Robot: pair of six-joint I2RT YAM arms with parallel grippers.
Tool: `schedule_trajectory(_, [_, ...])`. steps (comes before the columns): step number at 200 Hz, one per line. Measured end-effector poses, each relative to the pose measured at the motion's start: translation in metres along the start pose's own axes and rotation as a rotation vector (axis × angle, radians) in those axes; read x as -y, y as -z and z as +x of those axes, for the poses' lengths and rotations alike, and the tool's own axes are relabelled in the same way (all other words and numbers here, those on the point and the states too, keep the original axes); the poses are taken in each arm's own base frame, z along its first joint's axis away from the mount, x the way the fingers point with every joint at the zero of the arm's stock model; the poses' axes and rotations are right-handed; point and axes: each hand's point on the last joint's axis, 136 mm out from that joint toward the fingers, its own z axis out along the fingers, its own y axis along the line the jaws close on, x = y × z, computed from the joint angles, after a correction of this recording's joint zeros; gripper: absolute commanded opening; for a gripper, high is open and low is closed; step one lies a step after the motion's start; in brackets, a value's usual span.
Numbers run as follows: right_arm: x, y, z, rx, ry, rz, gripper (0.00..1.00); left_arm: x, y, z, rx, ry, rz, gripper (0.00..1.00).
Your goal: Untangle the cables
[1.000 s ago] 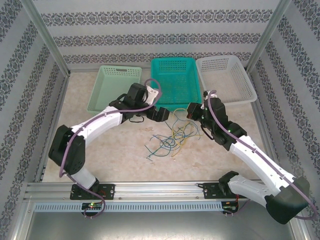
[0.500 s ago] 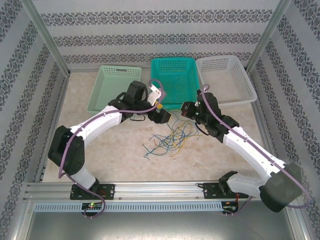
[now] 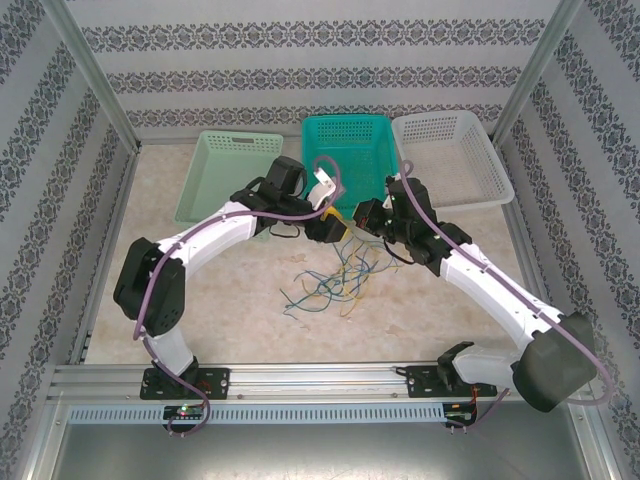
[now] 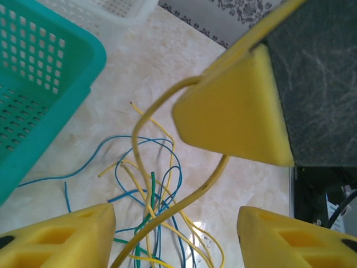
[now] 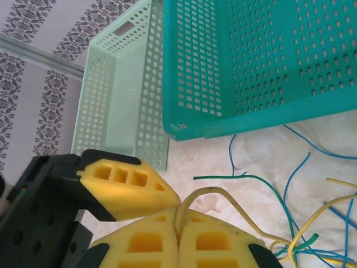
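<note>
The left arm bends out to the left at its elbow, and its forearm then reaches up and to the right across the table [image 3: 200, 310]. Its wrist is in front of the teal basket [image 3: 345, 128], and the left gripper [image 3: 330, 228] points down and to the right. The right arm mirrors it. Its elbow is low at the right, and its long forearm slants up and to the left, so the right gripper [image 3: 363, 218] ends up just beside the left one. In the right wrist view, the right gripper's two pads are pressed together on a yellow cable [image 5: 212, 191], which arcs out from between them and drops toward the table. In the left wrist view, the left gripper's fingers [image 4: 61, 237] stand apart, with that yellow cable running down between them and touching neither pad. The cables [image 3: 340, 278], yellow, blue and green, lie in a loose tangle on the table below both grippers, in front of the teal basket. A pale green basket [image 3: 215, 142] sits to the left of the teal one and a white basket [image 3: 470, 125] to its right.
</note>
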Motion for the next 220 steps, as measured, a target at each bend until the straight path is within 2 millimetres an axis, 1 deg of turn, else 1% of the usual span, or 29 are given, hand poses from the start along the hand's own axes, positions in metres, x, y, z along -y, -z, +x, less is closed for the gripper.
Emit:
schedule_trajectory(23, [0.006, -0.004, -0.002, -0.022, -0.072, 0.001, 0.0, 0.003, -0.006, 0.007, -0.022, 0.024, 0.027, 0.28])
schedule_trajectory(40, [0.01, -0.005, -0.005, -0.028, -0.116, 0.001, 0.0, 0.004, -0.006, 0.008, -0.026, 0.029, 0.035, 0.16])
schedule_trajectory(60, [0.01, -0.005, -0.005, -0.033, -0.139, -0.007, 0.0, 0.004, -0.006, 0.008, -0.026, 0.037, 0.037, 0.09])
schedule_trajectory(63, [0.009, -0.005, -0.005, -0.034, -0.14, -0.008, 0.01, 0.004, -0.006, 0.009, -0.027, 0.041, 0.037, 0.06])
schedule_trajectory(74, [0.008, -0.005, -0.005, -0.035, -0.142, -0.012, 0.01, 0.005, -0.006, 0.009, -0.028, 0.045, 0.038, 0.02])
schedule_trajectory(76, [0.009, -0.005, -0.005, -0.035, -0.143, -0.012, 0.01, 0.005, -0.006, 0.009, -0.028, 0.048, 0.039, 0.0])
schedule_trajectory(87, [0.008, -0.005, -0.005, -0.037, -0.146, -0.013, 0.03, 0.005, -0.006, 0.009, -0.028, 0.051, 0.04, 0.0])
schedule_trajectory(95, [0.008, -0.005, -0.005, -0.037, -0.148, -0.013, 0.05, 0.005, -0.006, 0.009, -0.028, 0.053, 0.041, 0.0])
schedule_trajectory(99, [0.008, -0.005, -0.005, -0.037, -0.149, -0.013, 0.08, 0.005, -0.006, 0.009, -0.028, 0.055, 0.041, 0.0])
schedule_trajectory(103, [0.008, -0.005, -0.005, -0.038, -0.151, -0.013, 0.14, 0.005, -0.006, 0.009, -0.028, 0.058, 0.041, 0.0])
schedule_trajectory(112, [0.008, -0.005, -0.005, -0.038, -0.156, -0.014, 0.38, 0.005, -0.006, 0.009, -0.027, 0.066, 0.042, 0.0])
schedule_trajectory(114, [0.008, -0.005, -0.004, -0.039, -0.152, -0.015, 0.42, 0.005, -0.006, 0.009, -0.027, 0.068, 0.044, 0.0])
schedule_trajectory(130, [0.009, -0.005, -0.004, -0.037, -0.157, -0.02, 0.68, 0.007, -0.006, 0.007, -0.021, 0.089, 0.05, 0.0])
schedule_trajectory(138, [0.011, -0.006, -0.003, -0.03, -0.157, -0.023, 0.78, 0.008, -0.006, 0.006, -0.015, 0.102, 0.058, 0.0])
schedule_trajectory(147, [0.014, -0.005, -0.002, -0.019, -0.152, -0.024, 0.79, 0.009, -0.006, 0.005, -0.009, 0.123, 0.067, 0.0])
schedule_trajectory(163, [0.026, -0.002, 0.003, 0.005, -0.158, -0.011, 0.8, 0.011, -0.007, 0.008, -0.003, 0.179, 0.088, 0.0])
schedule_trajectory(173, [0.035, 0.003, 0.004, 0.029, -0.155, 0.005, 0.8, 0.012, -0.007, 0.012, -0.006, 0.218, 0.102, 0.0])
schedule_trajectory(183, [0.04, 0.008, 0.004, 0.052, -0.137, 0.014, 0.8, 0.014, -0.008, 0.014, -0.011, 0.259, 0.117, 0.0])
schedule_trajectory(214, [0.045, 0.021, -0.001, 0.12, -0.023, 0.027, 0.72, 0.023, -0.007, 0.01, -0.008, 0.35, 0.168, 0.0])
schedule_trajectory(220, [0.046, 0.022, -0.002, 0.131, 0.001, 0.029, 0.69, 0.024, -0.006, 0.009, -0.006, 0.363, 0.177, 0.0])
